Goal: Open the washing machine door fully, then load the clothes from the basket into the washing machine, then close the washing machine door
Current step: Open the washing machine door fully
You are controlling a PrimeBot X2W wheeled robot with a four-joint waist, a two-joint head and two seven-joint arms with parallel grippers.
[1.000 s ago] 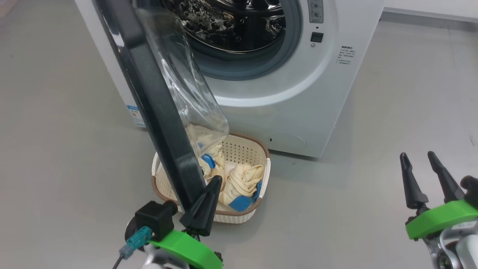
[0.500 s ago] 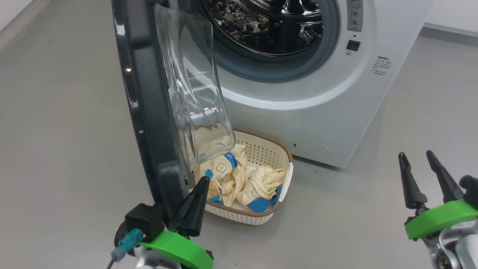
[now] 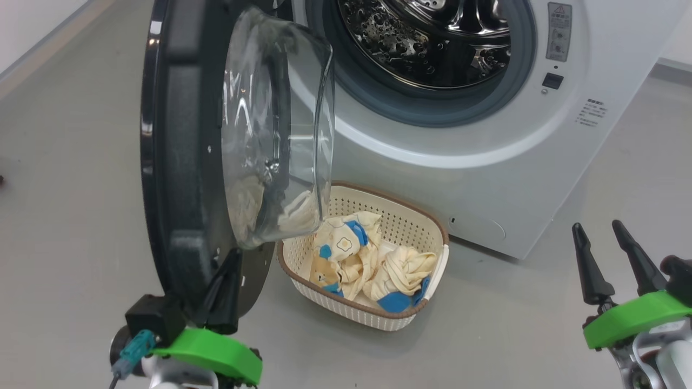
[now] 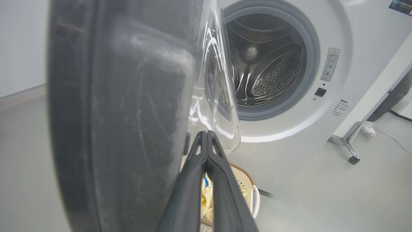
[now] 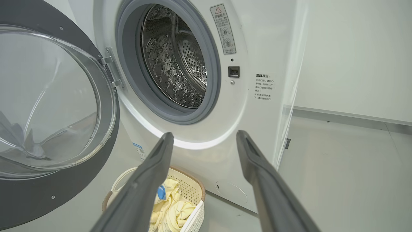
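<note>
**Step in hand (judged):** opening the door fully. Loading has not begun.

**Findings**
- The washer [image 3: 459, 178] stands on the floor with its drum [image 3: 432, 48] exposed.
- The door [image 3: 178, 162] hangs at 9 o'clock of the opening, swung out at an oblique angle to the head view. It looks short of full travel.
- The basket [image 3: 346, 310] sits on the floor at 6 o'clock of the opening, just before the washer. The clothes [image 3: 373, 265] lie bundled inside it. The door's glass bulge overhangs the basket's 9 o'clock end.
- Left tool [image 3: 233, 256]: fingers pressed together, gripping nothing. It lies along the door's inner face at about 6 o'clock of the ring. It appears to touch the door, though contact cannot be confirmed.
- Right tool [image 3: 596, 226]: fingers spread wide, empty. It sits at 4 o'clock of the head view, well apart from washer and basket.

**Recommendations**
- Push with the side of the closed fingers, on the black ring and not on the glass.
- Follow the arc about the hinge at 9 o'clock. A straight push is likely to slide the fingers off the rim.
- Keep contact low and steady, and ease off when the hinge stops rather than forcing it.
- Confirm that the glass is clear of the basket before any reach is made.

**Risks**
- The tool could slip past the door's edge, and the door could rebound toward the basket.
</note>
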